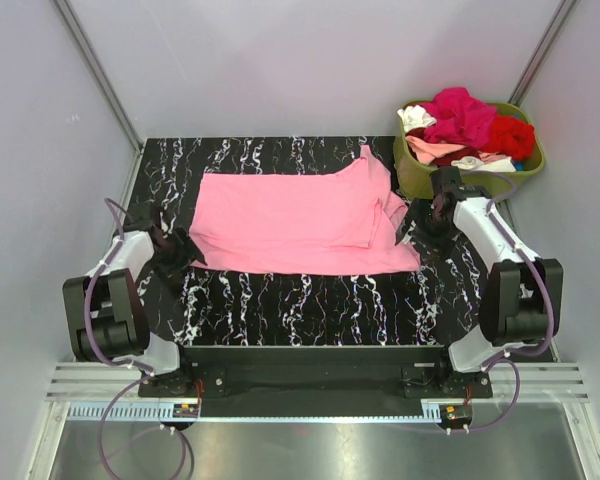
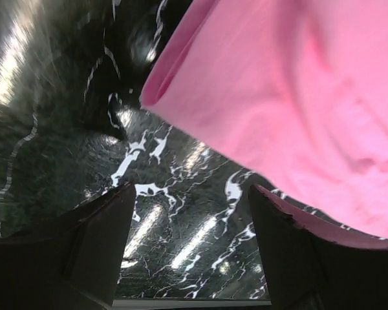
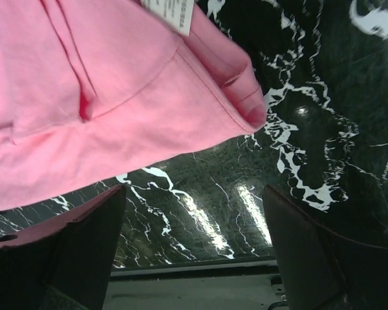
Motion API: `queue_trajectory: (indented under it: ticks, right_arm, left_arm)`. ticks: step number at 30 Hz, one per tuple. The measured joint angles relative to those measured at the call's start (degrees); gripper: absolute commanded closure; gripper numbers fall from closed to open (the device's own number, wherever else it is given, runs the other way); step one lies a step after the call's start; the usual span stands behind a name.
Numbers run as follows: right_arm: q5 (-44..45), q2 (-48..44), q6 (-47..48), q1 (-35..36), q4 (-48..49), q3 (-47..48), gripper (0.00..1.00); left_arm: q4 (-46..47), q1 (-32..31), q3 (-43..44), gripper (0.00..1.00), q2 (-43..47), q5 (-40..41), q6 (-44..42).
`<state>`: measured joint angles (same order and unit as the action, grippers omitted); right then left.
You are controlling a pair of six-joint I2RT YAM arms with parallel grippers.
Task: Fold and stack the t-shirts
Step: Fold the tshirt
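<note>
**Pink t-shirt lies crosswise, both tools spread apart**

The pink t-shirt lies flat on the black marbled surface, nearer the far edge than the near one. Its long axis runs left to right, about parallel to the near edge. The left end is a plain straight edge. The right end is layered (a sleeve is doubled over the body there), and one narrow peak of cloth points toward the far right corner.

The left tool sits at the shirt's left end, near the surface's left edge. In the left wrist view its fingers stand apart with only bare surface between them, grasping nothing; the cloth's folded edge lies just beyond the fingertips.

The right tool sits at the shirt's right end. In the right wrist view it too is spread apart and empty, with the shirt's hemmed corner and a white label lying beyond the fingers.

Off the far right corner stands an olive-green tub holding a pile of t-shirts in magenta, red, white and pale pink.
</note>
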<state>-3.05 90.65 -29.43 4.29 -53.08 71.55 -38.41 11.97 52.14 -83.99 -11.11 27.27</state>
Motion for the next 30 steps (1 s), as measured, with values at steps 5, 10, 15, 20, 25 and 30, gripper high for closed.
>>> queue_trajectory:
  ticks: [5, 10, 15, 20, 25, 30]
  right_arm:
    - [-2.95, 1.68, -0.39, -0.35, 4.87, -6.16, 0.10]
    - [-4.02, 4.90, -0.52, -1.03, 8.79, -7.63, 0.14]
    - [-3.98, 7.26, -1.16, -1.29, 12.20, -10.21, 0.32]
    - [-4.04, 9.64, -1.68, -2.01, 14.05, -11.74, 0.69]
    - [-4.17, 10.14, -1.81, -2.82, 15.37, -11.74, 0.96]
    - [-2.84, 8.68, -1.90, -2.80, 15.39, -12.63, 1.00]
  left_arm:
    - [3.89, 0.00, -4.92, 0.23, -1.33, -0.44, 2.64]
    - [8.11, 0.04, -4.79, 0.27, -3.61, -0.02, 4.22]
    - [10.54, 0.15, -4.22, 0.67, -5.18, 0.87, 6.14]
    - [12.48, 0.26, -3.10, 1.00, -7.63, 1.25, 6.51]
    - [12.26, 0.26, -2.97, 1.00, -7.23, 1.57, 6.25]
    - [8.83, 0.24, -4.44, 1.00, 2.51, 2.64, 6.56]
